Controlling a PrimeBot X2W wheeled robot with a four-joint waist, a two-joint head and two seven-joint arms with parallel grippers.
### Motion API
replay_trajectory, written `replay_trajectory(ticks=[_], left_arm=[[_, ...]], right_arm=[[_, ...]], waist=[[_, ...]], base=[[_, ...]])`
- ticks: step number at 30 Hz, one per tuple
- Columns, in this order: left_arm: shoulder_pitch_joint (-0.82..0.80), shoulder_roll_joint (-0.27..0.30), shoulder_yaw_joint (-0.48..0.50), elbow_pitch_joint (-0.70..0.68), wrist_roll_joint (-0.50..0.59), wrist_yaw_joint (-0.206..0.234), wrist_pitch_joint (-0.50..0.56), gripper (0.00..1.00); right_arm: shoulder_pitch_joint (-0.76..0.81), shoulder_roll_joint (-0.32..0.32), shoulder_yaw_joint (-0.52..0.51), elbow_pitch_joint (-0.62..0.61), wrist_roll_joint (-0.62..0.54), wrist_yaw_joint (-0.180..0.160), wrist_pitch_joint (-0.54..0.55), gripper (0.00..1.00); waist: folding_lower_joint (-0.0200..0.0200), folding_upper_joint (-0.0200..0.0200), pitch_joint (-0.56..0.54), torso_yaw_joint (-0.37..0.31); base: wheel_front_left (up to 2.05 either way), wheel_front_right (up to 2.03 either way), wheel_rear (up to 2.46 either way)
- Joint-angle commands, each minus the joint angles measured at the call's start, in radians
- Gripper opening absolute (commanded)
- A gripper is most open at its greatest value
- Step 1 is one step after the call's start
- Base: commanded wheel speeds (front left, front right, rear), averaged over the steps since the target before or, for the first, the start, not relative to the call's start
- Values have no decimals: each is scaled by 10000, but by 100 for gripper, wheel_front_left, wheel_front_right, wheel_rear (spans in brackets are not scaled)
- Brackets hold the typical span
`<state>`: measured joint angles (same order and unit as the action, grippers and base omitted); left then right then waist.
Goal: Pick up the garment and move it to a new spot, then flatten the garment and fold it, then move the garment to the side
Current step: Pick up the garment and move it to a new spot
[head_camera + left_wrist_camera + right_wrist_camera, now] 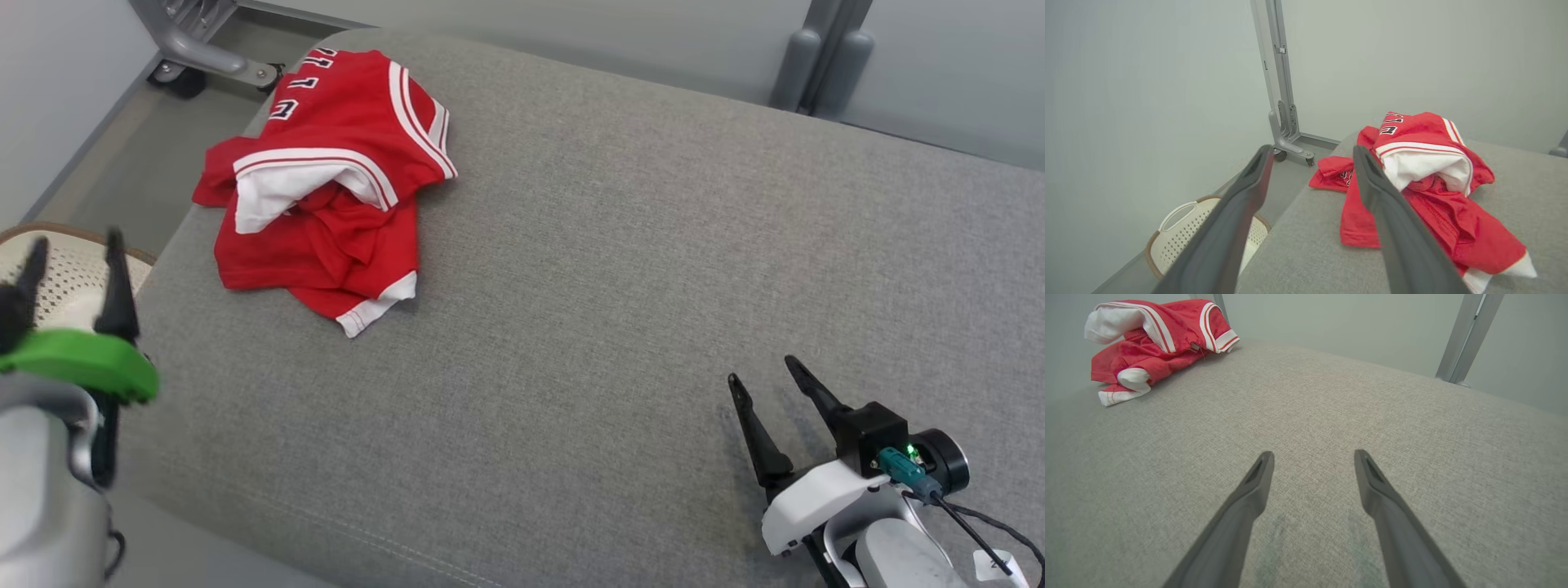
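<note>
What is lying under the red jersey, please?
The red jersey lies crumpled on the grey cushion. Whether anything else is beneath cannot be seen: the cloth covers it.

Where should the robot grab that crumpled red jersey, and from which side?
Probably the raised fold with the white lining, on top of the jersey: it stands proud of the cushion, so it can be pinched. Come from above with the open left gripper, which is nearer.

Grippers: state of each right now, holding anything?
Left gripper: open, empty, apart from the crumpled red-and-white jersey.
Right gripper: open, empty, over the grey fabric cushion.
</note>
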<state>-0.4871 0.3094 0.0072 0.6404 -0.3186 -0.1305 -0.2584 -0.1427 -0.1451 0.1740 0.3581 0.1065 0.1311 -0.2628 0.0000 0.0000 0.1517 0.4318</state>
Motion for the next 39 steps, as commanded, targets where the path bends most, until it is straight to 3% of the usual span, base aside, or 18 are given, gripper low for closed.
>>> replay_trajectory(ticks=[1,7,16,25,34,35,36,39], left_arm=[[-527,214,-223,127,-133,4,105,100],[-2711,1390,-1586,832,-1339,2,808,100],[-3644,2512,-3257,1466,-3177,7,1931,100],[-3352,2655,-3898,2227,-5328,6,2730,100],[-3265,2534,-4231,3056,-6126,6,3384,100],[-3321,2549,-4277,3144,-6161,6,3334,55],[-3385,2554,-4362,3192,-6130,6,3294,0],[-3536,2448,-4624,3144,-6140,6,3154,0]], right_arm=[[-146,-98,-33,-57,-77,-8,-32,100],[-374,-255,-6,-143,-126,-6,-32,100],[-776,-395,120,-240,-152,-8,-32,100],[-1063,-678,20,-324,-107,-8,-32,100],[-1149,-752,4,-258,-30,-8,-31,100],[-1179,-761,-14,-253,-39,-8,-31,100],[-1212,-764,-26,-247,-57,-8,-31,100],[-1288,-704,-59,-263,-52,-8,-31,100]], waist=[[0,0,526,-466],[0,0,1082,-967],[0,0,1613,-1871],[0,0,2062,-2274],[0,0,2272,-2337],[0,0,2284,-2325],[0,0,2287,-2310],[0,0,2181,-2254]], base=[[0,0,0],[0,0,0],[0,0,0],[0,0,0],[0,0,0],[0,0,0],[0,0,0],[0,0,0]])
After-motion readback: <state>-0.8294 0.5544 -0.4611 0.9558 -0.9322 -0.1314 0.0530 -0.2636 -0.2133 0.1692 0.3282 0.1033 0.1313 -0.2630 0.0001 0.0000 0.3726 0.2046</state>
